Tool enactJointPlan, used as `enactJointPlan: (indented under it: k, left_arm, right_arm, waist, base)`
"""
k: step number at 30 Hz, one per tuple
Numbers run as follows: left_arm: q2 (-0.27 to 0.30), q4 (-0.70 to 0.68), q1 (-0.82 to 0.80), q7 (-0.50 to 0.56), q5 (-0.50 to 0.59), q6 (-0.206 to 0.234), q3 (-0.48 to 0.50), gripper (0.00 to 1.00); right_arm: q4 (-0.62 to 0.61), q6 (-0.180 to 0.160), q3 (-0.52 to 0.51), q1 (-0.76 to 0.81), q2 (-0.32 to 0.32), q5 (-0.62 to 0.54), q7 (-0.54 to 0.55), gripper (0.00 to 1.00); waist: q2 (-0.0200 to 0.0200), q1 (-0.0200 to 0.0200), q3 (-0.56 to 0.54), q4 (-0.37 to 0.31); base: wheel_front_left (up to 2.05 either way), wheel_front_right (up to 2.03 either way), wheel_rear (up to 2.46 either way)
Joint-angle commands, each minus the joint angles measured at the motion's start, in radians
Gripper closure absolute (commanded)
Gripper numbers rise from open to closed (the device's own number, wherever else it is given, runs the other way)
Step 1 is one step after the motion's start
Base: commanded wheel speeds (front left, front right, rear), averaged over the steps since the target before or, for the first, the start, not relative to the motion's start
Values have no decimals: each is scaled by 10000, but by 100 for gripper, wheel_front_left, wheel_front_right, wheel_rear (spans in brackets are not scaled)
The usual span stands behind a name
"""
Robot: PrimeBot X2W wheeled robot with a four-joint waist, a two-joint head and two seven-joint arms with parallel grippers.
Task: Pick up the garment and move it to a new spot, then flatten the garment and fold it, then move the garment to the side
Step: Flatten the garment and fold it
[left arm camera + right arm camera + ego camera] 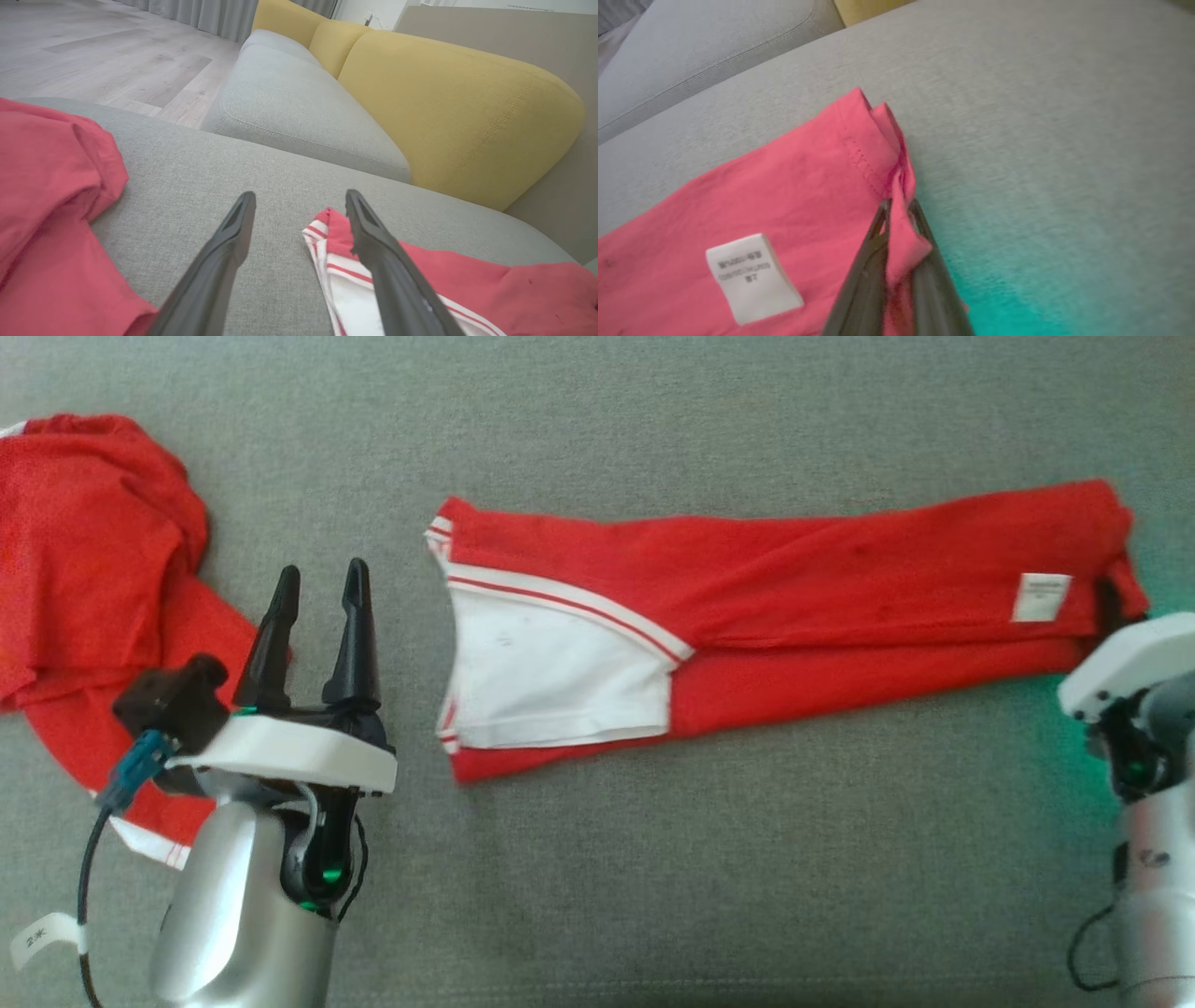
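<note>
Right pincer (899, 207) on garment (784, 196) edge

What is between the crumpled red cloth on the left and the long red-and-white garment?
In the head view, the left gripper, fingers apart, over bare grey cushion; nothing else between crumpled cloth and garment.
</note>
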Motion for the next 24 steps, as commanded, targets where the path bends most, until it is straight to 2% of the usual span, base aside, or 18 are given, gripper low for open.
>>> enactJointPlan:
  k: [1,7,11,16,24]
  left_arm:
    - [109,-249,-352,-122,36,-28,367,0]
    - [109,-176,-325,-122,-12,-33,368,0]
    - [109,-106,-250,-122,-88,-16,346,0]
    - [109,-31,-39,-122,-186,24,351,0]
    - [109,13,306,-122,-326,95,371,0]
  right_arm:
    - [-442,-9,-92,-3,-346,-230,-199,100]
    - [-710,-9,-1396,36,-794,-2051,-881,100]
    - [-884,-9,-1795,-75,-430,-2865,-1108,100]
    - [-1145,-9,-1294,-122,162,-2804,-1147,100]
    - [-1979,-9,474,222,760,-1560,-745,100]
  waist:
    - [0,0,-54,-39]
    - [0,0,-298,-122]
    - [0,0,-552,-148]
    - [0,0,-979,-179]
    - [0,0,-1624,-153]
  base:
    - [0,0,0]
    - [0,0,0]
    - [0,0,0]
    - [0,0,0]
    - [0,0,0]
